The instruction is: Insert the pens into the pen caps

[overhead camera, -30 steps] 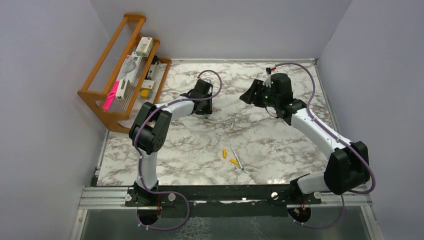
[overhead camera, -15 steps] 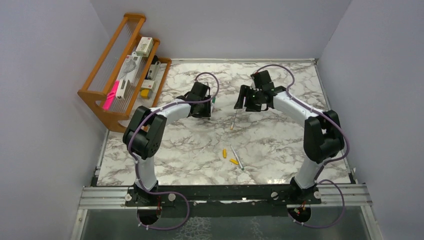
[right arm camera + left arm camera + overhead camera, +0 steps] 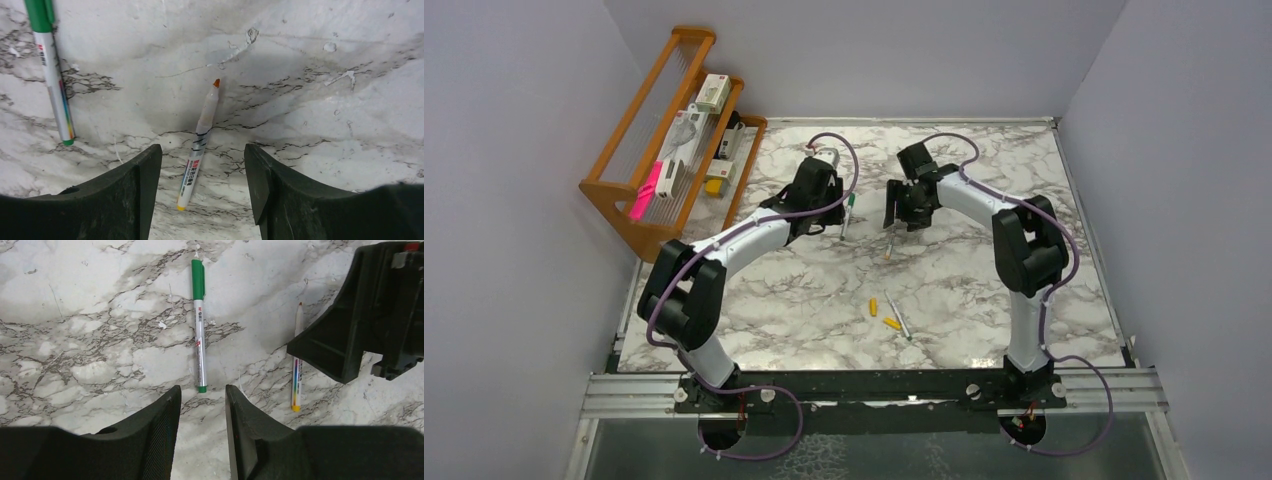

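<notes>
Left end effector (image 3: 202,400) is open but only a narrow gap, with nothing in it. The green pen (image 3: 199,340) lies on the marble bench (image 3: 984,290) straight ahead of it, its green butt end well below the fingertips. It's not touching. The dark green cap (image 3: 198,277) is already on that pen, at the end farthest from the fingers.

Right end effector (image 3: 202,150) is opened wide and empty. The orange pen (image 3: 194,160) lies on the bench between its two fingers, orange tip pointing away and yellow end back toward the wrist. It's uncapped.

On writing: both barrels have a little red logo, a line of tiny dark print and a rainbow stripe. The print is too small to read.

The third pen (image 3: 898,316) and the two yellow-orange caps (image 3: 873,306) lie well away from both end effectors, back toward the arm bases, with the caps just beside the pen. A wooden rack (image 3: 614,195) sits out past the left end effector's left side, holding a wide, flat pink item (image 3: 644,192) and some boxes with labels I can't read.
</notes>
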Robot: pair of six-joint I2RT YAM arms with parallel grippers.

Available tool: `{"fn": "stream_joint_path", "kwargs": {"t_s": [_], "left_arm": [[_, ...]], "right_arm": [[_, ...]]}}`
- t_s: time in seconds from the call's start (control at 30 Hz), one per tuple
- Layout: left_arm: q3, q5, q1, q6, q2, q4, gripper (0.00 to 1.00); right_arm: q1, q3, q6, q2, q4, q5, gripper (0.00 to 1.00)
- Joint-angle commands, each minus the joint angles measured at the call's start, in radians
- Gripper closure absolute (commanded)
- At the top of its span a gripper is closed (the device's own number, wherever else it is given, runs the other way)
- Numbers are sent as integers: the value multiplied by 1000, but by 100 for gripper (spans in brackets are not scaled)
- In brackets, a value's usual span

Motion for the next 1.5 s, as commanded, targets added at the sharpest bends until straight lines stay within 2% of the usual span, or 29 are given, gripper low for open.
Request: {"fn": "stream_joint_path", "kwargs": {"t_s": [0.0,0.37,0.5,0.6,1.13,1.47], "left_arm": [[-3,-20,-13,33,-8,28,61],[30,0,-31,48,10,26,62],[50,22,-38,49,16,27,62],[66,59,-42,47,26,28,62],[93,188,-66,22,37,85,62],[-17,465,-65,-87,6,358,53]], "right_arm": [[23,49,2,37,-52,73,41],[58,86,23,94,-128,133,67],[58,66,24,78,-134,134,82],[58,53,21,66,-130,122,98],[58,-22,18,-52,-13,10,99],[52,-100,68,-268,156,-27,99]]}}
